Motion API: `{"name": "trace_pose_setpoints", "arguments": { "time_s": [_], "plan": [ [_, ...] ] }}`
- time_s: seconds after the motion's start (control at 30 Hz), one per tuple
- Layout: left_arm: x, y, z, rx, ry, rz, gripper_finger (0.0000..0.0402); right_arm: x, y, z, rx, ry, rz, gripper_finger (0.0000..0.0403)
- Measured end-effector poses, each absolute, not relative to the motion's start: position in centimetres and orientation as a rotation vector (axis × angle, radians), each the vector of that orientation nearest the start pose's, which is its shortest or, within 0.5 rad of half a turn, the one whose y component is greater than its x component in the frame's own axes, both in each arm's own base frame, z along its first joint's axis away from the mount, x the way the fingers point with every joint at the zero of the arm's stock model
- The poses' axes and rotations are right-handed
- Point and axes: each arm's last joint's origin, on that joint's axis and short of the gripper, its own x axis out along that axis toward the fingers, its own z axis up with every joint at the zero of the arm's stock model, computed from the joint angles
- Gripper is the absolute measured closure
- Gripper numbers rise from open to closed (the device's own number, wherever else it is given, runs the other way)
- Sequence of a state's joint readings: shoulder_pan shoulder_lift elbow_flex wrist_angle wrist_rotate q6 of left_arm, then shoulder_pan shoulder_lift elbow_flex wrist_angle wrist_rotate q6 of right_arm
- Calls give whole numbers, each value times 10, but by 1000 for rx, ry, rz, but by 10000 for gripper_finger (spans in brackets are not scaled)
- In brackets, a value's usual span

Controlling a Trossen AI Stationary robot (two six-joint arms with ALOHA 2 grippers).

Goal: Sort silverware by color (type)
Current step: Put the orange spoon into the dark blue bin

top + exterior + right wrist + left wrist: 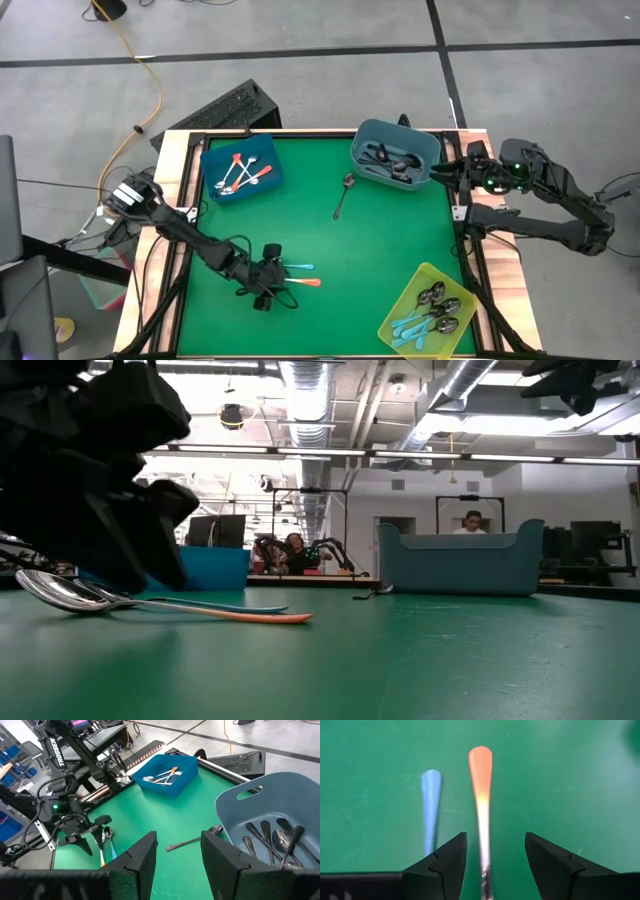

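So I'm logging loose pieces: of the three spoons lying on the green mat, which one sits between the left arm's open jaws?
The orange-handled spoon; the blue-handled spoon lies just outside them.

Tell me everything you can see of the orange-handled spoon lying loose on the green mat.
The orange-handled spoon lies flat on the green mat in the near-left part of the table. It has a shiny metal bowl and neck that pass into a slim, glossy orange handle with a rounded tip. The bowl end lies under the left gripper, whose open fingers straddle the neck without visibly touching it. A blue-handled spoon lies close beside it, roughly parallel.
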State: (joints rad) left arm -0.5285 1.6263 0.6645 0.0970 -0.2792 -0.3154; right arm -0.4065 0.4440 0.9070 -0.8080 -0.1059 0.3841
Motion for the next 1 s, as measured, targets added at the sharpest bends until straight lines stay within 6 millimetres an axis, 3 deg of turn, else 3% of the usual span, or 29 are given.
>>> {"name": "trace_pose_setpoints", "arguments": {
  "time_s": [0.2, 0.63, 0.8, 1.0],
  "plan": [
    [254, -140, 117, 7, 835, -110, 216, 61, -23, 347, 465, 274, -365, 237],
    [255, -136, 113, -16, 885, -138, 227, 61, -23, 347, 475, 272, -366, 237],
    [254, -135, 112, -11, 899, -125, 278, 61, -23, 347, 475, 272, -366, 237],
    [254, -133, 112, -20, 917, -106, 375, 61, -23, 347, 475, 272, -365, 237]
  ]
}}
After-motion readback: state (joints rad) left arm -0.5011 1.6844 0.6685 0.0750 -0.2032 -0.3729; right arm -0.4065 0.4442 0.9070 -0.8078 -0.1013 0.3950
